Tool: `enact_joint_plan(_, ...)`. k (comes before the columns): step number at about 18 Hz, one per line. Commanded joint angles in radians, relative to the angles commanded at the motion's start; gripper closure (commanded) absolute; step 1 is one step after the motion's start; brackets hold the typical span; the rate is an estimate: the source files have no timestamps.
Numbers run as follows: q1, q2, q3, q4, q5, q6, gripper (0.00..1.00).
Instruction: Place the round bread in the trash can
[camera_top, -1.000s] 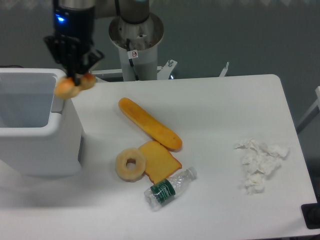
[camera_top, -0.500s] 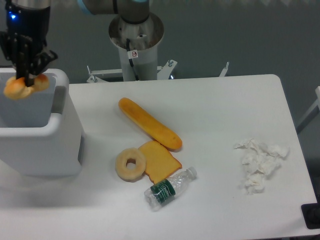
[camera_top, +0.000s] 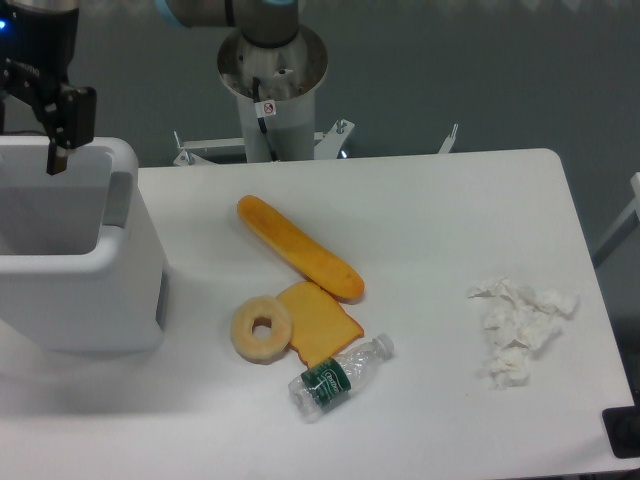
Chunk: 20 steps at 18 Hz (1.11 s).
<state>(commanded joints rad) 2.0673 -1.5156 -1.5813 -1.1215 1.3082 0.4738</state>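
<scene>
While gripper (camera_top: 25, 150) gapes, white trash can (camera_top: 110, 262) sits below

trash can (camera_top: 85, 270): 1 | loaf (camera_top: 300, 248): 1 | ring bread (camera_top: 262, 329): 1 | toast slice (camera_top: 318, 322): 1 | bottle (camera_top: 338, 377): 1

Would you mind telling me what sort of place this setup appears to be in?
Most likely a robotics lab: a grey arm pedestal bolted behind a plain white table, where toy-like bread such as a long orange loaf lies beside a large white plastic bin.

You see a black gripper (camera_top: 38, 140) with a blue light, light-blue arm joint (camera_top: 195, 12), and grey round base (camera_top: 272, 70) bearing a small red-and-white sticker (camera_top: 268, 108).
</scene>
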Motion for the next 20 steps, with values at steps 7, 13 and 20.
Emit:
enact_joint_plan(7, 0.322, -0.049, -0.032, 0.039, 0.029, 0.204, 0.00)
enact_joint_plan(13, 0.571, -0.175, -0.063, 0.034, 0.036, 0.530, 0.00)
enact_joint_plan(20, 0.651, -0.310, -0.051, 0.032, 0.264, 0.786, 0.00)
